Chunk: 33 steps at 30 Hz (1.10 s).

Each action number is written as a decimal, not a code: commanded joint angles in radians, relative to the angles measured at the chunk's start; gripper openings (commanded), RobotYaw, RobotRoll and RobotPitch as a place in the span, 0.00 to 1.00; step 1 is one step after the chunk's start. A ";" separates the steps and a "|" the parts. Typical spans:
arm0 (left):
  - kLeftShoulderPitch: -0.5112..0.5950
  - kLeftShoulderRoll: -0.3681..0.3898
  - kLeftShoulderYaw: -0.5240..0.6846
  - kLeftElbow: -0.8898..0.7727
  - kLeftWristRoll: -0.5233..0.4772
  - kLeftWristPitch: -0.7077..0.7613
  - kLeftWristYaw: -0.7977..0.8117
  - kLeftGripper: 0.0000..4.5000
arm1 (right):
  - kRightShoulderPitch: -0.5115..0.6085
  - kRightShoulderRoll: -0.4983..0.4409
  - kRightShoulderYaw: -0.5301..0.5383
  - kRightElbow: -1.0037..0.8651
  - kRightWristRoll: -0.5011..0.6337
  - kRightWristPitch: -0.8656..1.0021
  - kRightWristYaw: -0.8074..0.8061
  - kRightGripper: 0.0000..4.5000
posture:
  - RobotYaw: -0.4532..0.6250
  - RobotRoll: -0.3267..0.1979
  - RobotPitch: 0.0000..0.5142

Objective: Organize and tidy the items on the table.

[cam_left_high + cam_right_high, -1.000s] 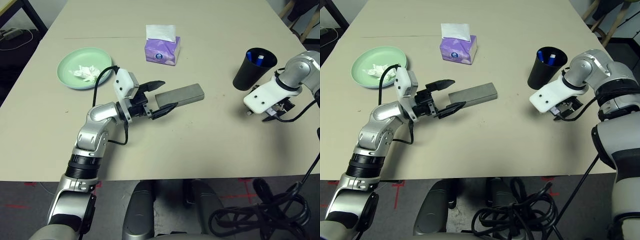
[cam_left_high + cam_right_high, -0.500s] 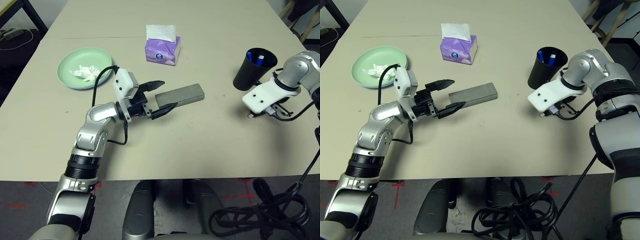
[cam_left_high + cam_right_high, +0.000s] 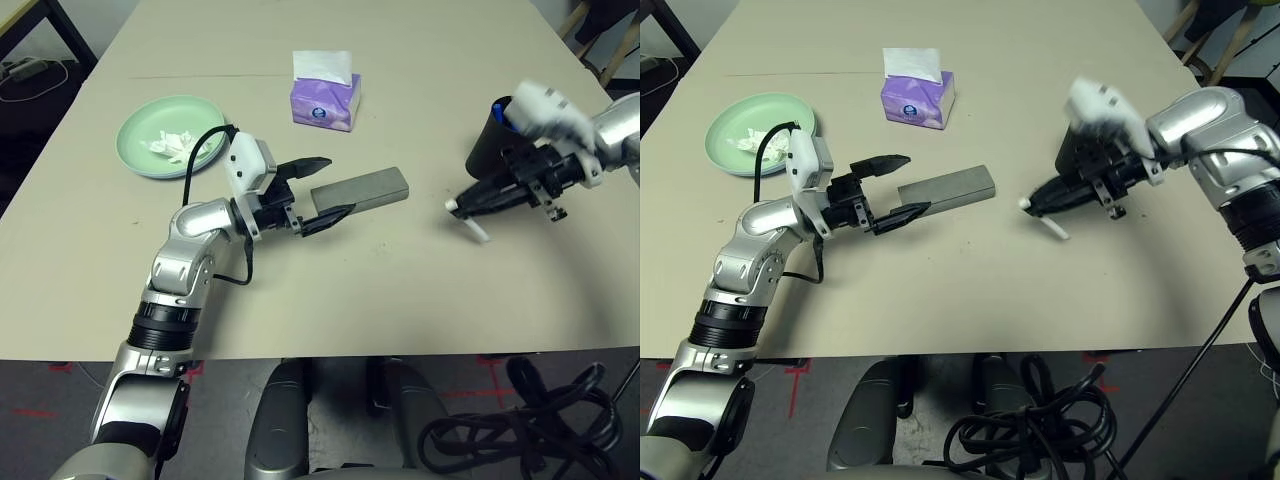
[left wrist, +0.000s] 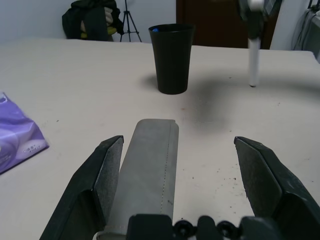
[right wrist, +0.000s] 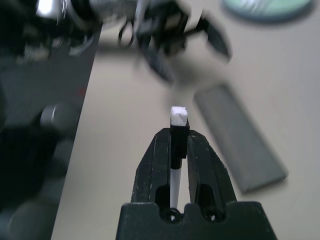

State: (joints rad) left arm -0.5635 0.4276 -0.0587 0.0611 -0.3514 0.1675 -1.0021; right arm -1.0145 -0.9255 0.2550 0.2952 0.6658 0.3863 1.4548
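**Pen lifted beside the cup, case between open fingers**

Table (image 3: pixel 400 300) surface is a smooth pale beige, with a thin seam line running across it behind the tissue box (image 3: pixel 325 100) and a few small dark specks around the glasses case (image 3: pixel 360 190). Dark floor shows past the table's near edge, with a coil of black cable (image 3: pixel 520 430) lying there. The left wrist view looks across the top to a pale wall, a dark door and a tripod (image 4: pixel 130 22) standing next to a dark bundle.

Taking the grey glasses case as the landmark: it lies flat near the middle of the table. The left gripper (image 3: pixel 318 188) sits level at its near-left end, fingers spread wide on either side of that end, gripping nothing. Behind the case stands the purple tissue box. Well to the left of the case is the green plate (image 3: pixel 168 135), holding a crumpled white tissue (image 3: pixel 172 145). To the right of the case stands the black cup (image 4: pixel 172 57), upright, with something blue inside. Between case and cup, the right gripper (image 5: pixel 179 137) is clamped on a white pen (image 3: pixel 475 224), held above the table.
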 commanded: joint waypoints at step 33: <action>-0.014 -0.012 -0.014 0.031 0.011 -0.007 -0.007 1.00 | 0.046 0.504 -0.522 -0.124 -0.230 0.105 -1.246 0.07 | 0.48 0.62 0.30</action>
State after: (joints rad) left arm -0.5730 0.4137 -0.0610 0.0907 -0.3489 0.1627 -1.0064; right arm -0.9525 -0.4072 -0.2500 0.1902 0.4383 0.4929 0.2114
